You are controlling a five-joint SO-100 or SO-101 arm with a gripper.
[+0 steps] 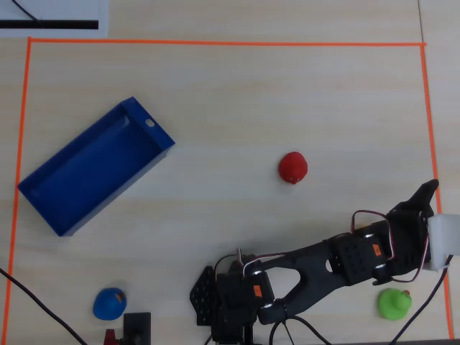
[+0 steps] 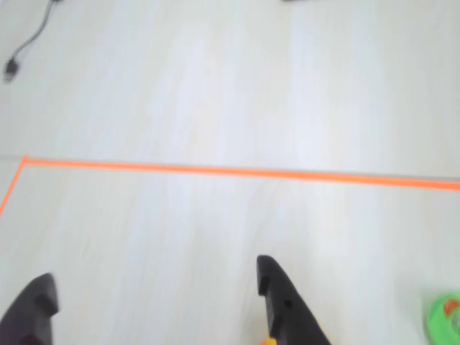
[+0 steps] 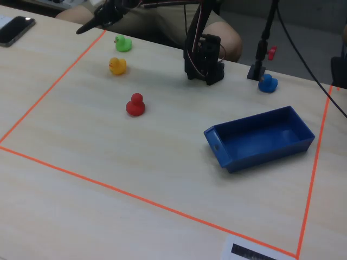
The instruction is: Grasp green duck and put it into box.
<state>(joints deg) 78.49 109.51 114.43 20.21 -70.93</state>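
Note:
The green duck (image 1: 394, 303) sits on the table at the bottom right of the overhead view, near the orange tape. It also shows at the wrist view's lower right edge (image 2: 445, 320) and at the fixed view's top left (image 3: 123, 43). The blue box (image 1: 50, 190) lies empty at the left of the overhead view, far from the duck, and at the right of the fixed view (image 3: 230, 161). My gripper (image 1: 425, 195) hangs in the air beside the duck, over the tape edge. In the wrist view my gripper (image 2: 154, 277) is open with only bare table between its jaws.
A red duck (image 1: 293, 167) stands mid-table and a blue duck (image 1: 109, 303) at the overhead view's bottom left. A yellow duck (image 3: 117, 65) sits close to the green one, hidden under my arm from above. Orange tape (image 1: 215, 42) frames the workspace. The arm's base (image 3: 203, 59) stands at the table's edge.

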